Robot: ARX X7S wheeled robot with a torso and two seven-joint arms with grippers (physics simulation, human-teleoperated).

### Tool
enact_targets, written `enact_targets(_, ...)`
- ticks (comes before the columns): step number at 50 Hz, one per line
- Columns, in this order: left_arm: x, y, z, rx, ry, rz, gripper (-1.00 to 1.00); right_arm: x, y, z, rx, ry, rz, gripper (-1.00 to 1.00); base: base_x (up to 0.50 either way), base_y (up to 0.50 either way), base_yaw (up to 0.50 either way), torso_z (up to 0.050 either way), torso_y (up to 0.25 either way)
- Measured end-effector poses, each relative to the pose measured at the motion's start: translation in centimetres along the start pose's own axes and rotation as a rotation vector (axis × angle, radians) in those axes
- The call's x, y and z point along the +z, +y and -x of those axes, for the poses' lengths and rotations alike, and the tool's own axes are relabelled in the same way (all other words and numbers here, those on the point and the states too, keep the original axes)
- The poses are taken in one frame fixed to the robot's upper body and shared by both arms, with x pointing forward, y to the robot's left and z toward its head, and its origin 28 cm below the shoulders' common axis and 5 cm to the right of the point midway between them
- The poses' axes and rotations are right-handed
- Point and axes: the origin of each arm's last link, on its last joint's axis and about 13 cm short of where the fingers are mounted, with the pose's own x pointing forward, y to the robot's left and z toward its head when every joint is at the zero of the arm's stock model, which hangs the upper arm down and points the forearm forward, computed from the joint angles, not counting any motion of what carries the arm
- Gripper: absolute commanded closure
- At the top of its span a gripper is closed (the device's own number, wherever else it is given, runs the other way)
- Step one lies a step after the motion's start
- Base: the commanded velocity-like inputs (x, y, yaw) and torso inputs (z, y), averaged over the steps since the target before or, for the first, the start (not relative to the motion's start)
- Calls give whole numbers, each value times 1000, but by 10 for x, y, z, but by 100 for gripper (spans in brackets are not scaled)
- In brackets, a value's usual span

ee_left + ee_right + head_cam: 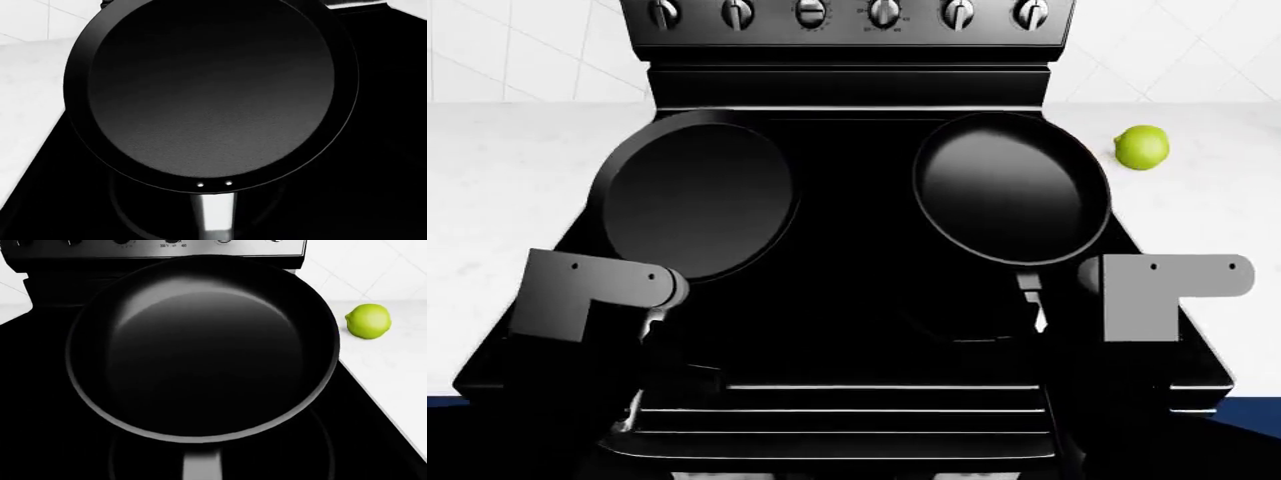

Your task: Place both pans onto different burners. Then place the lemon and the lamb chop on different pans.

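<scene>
Flatter round black pan (698, 193) and deeper black pan (1012, 187) sitting over glossy black cooktop (854, 260); claws hiding, grip unclear; small yellow-green lemon (1142, 147) waiting on white counter (507, 170); lamb chop unseen

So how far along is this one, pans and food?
Done: nothing settled. In hand: both pans over the cooktop, the flatter pan on the left, the deeper pan on the right; whether they rest on burners is unclear. Left: the lemon sits on the counter; no lamb chop in view.
</scene>
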Motion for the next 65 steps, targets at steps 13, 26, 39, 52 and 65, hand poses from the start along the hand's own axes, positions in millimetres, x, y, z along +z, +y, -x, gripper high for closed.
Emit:
enact_targets(13,14,11,-17,47,6,-5,100,2,-2,-2,-22,-5,-8,100,0,0,0,1,4)
enact_targets(26,11,21,-31,76,82,-17,100,2,-3,-4,-26,-3,-16,100,0,0,0,2,4)
enact_targets(39,2,24,-40,73,133,-1,100,0,-4,-4,-27,-1,-23,100,0,0,0,2,5)
enact_targets(52,-12,22,-44,60,177,13,100,0,-4,-5,-29,2,-27,100,0,0,0,2,4)
enact_targets(65,-22,18,-43,51,196,9,-100,-1,-4,-6,-29,5,-32,100,0,0,0,1,3)
